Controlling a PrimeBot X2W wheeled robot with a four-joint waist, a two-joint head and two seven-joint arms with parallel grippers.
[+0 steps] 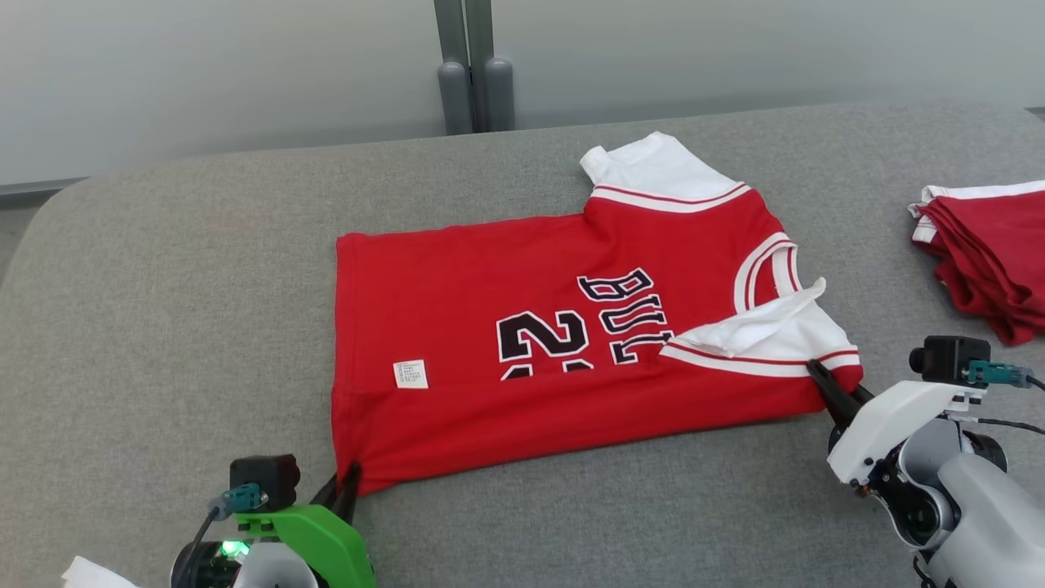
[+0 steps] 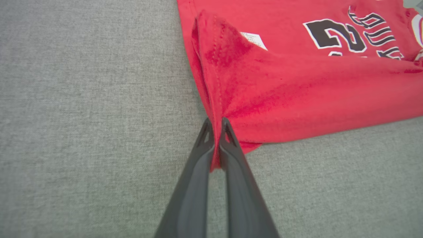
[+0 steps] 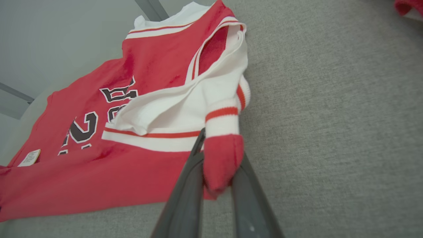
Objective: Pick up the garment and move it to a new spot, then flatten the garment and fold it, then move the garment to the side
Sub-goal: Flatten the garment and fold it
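Observation:
A red jersey (image 1: 506, 302) with white sleeves and black lettering lies spread on the grey cushion, its near edge folded up over the number. My left gripper (image 1: 349, 478) is shut on the jersey's near hem corner; in the left wrist view its fingertips (image 2: 216, 127) pinch a ridge of red cloth (image 2: 224, 99). My right gripper (image 1: 816, 374) is shut on the near shoulder corner by the white sleeve. In the right wrist view a red and white fold (image 3: 222, 155) hangs between the fingers of that gripper (image 3: 219, 145).
A stack of folded red garments (image 1: 984, 253) lies at the right edge of the grey cushion (image 1: 163, 269). A pale wall with a grey post (image 1: 473, 73) runs behind it. A white scrap (image 1: 94, 574) shows at the bottom left.

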